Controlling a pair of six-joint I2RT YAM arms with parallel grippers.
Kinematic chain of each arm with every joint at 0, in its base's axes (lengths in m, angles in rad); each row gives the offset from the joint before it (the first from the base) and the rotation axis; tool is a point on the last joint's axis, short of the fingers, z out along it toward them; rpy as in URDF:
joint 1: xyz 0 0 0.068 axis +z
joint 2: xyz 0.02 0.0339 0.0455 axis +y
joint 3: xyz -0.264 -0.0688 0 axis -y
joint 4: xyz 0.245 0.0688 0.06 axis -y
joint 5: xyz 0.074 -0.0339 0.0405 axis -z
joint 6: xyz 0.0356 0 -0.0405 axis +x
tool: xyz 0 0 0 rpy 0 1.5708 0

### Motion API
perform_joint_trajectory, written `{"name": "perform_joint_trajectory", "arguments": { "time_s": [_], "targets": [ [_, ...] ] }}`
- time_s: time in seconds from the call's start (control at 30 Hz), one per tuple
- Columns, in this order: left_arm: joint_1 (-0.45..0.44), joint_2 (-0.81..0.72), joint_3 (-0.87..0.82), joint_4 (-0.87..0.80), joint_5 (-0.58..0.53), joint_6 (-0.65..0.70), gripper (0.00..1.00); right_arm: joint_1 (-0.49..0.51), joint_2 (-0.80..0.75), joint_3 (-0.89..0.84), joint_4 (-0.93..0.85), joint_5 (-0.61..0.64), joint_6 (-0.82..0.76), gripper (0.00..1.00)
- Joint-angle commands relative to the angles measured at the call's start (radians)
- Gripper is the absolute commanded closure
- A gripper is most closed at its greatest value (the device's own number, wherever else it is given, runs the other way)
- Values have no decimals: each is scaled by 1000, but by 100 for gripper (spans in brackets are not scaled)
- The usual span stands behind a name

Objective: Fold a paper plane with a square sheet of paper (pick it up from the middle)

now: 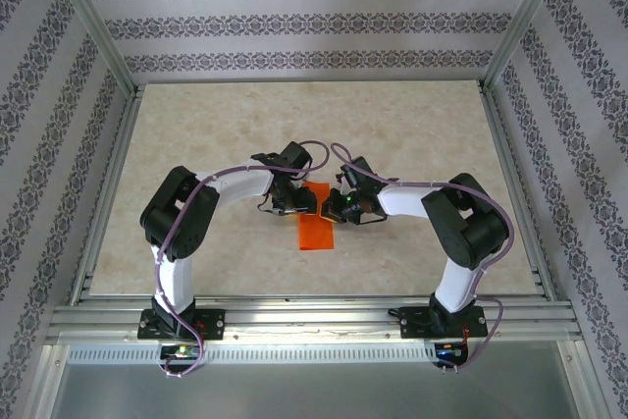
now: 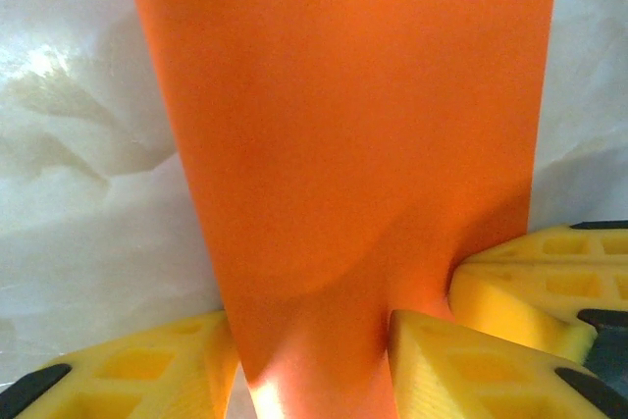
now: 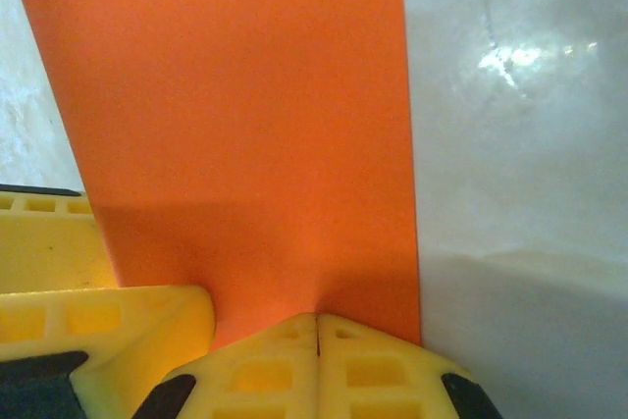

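Walls with gray flower stripes stand around a pale surface (image 1: 196, 144), and two tools meet over the orange paper (image 1: 316, 233) in the middle of the frame.
From above, the orange paper looks like a tall, thin strip on the surface. The left tool (image 1: 297, 201) and the right tool (image 1: 340, 205) sit close side by side around its middle. In the left wrist view, the left tool's yellow fingers (image 2: 128, 375) are apart and the paper fills the gap between them. I cannot tell if it is squeezing. In the right wrist view, the right tool is clenched tight, with its tips touching the paper.
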Motion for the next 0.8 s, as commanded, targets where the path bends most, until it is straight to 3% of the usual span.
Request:
{"name": "perform_joint_trajectory", "arguments": {
  "time_s": [0.0,0.27,0.33,0.6,0.77],
  "targets": [
    [6,1,-22,0,-12,-14,49,-12,52,6,-152,75,-98,100],
    [43,-215,-106,139,22,-106,46,-46,75,93,-279,16,-270,100],
    [62,-262,-149,202,45,-139,51,-49,86,107,-288,6,-277,100],
    [90,-280,-296,576,254,-298,99,-51,90,120,-286,1,-259,100],
    [86,-198,-331,688,310,-347,100,-53,92,116,-286,0,-254,100]
  ]
}}
